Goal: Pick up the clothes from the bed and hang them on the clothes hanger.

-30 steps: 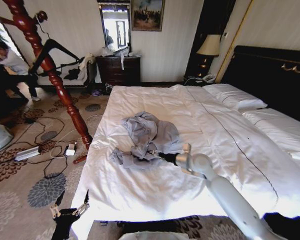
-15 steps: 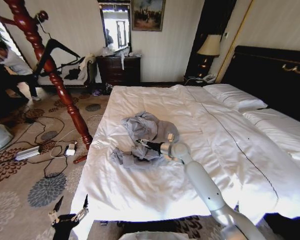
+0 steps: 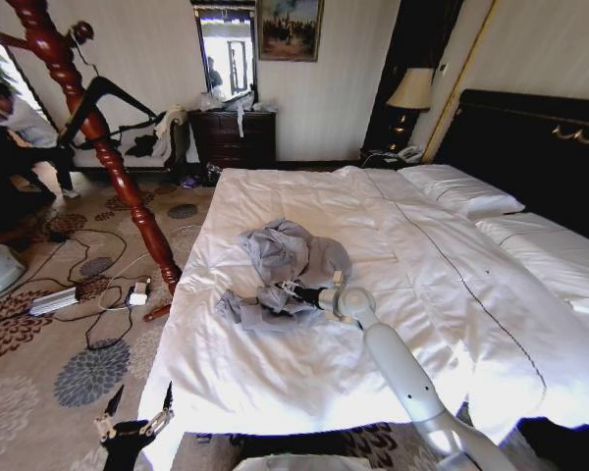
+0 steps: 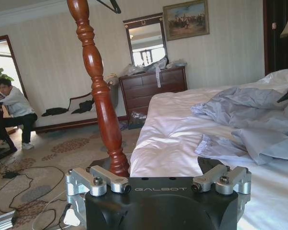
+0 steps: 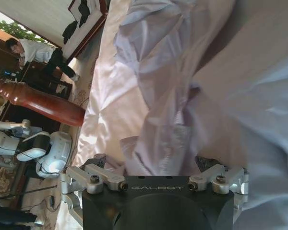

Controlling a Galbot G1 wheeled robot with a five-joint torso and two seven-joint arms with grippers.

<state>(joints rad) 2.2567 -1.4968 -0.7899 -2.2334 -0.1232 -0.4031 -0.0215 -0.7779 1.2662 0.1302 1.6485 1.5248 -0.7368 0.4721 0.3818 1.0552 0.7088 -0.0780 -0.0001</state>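
The thin light grey-blue jacket [image 3: 290,270], lying crumpled near the left edge of the wide white-duveted bed [image 3: 452,304], is what we are about to grip.

We are reaching the right gripper [image 3: 287,290] into its folds with fingers spread around a ridge of cloth; best to close deep on one thick fold, clear of the duvet. The left gripper [image 3: 134,425] is waiting released beside the bed's foot.

Crumpled jacket [image 3: 293,257] lies on the bed [image 3: 422,294].

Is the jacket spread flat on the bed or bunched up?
Bunched up. The jacket lies in a crumpled heap on the bed, folds piled, one part trailing aside. The right pincer is at its edge.
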